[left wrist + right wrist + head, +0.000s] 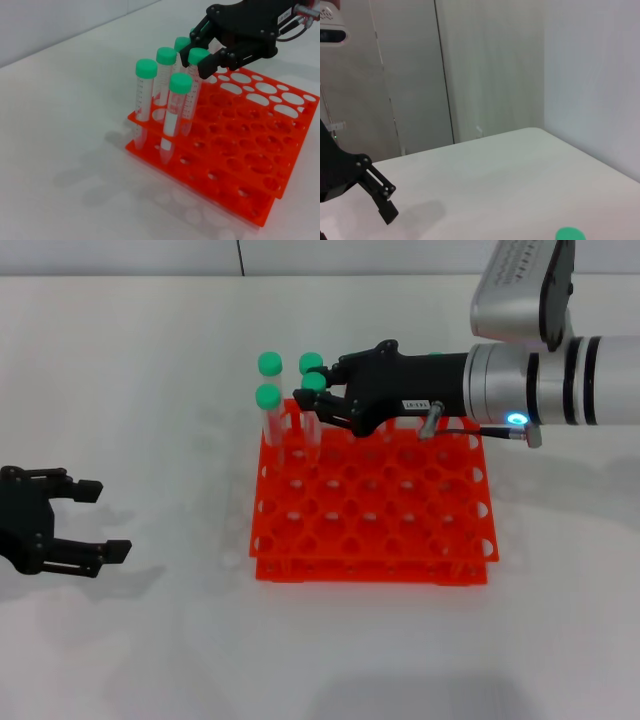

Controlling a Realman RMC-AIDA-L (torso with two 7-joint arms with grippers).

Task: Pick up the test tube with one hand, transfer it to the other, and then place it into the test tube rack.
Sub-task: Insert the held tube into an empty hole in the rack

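The orange-red test tube rack (400, 530) stands mid-table and also shows in the left wrist view (260, 150). Several green-capped tubes stand upright in its far left corner. My right gripper (318, 388), black with a white label, reaches in from the right at cap height. Its fingers close on either side of the green cap of one test tube (314, 381), whose lower part sits in a rack hole (192, 100). The left wrist view shows this gripper (201, 50) on that cap. My left gripper (105, 520) is open and empty, low at the table's left.
Other tubes (267, 400) (172, 115) stand close beside the gripped one. Most rack holes toward the front and right hold nothing. The right wrist view shows a green cap (570, 234) at its edge and the left gripper (377, 195) farther off.
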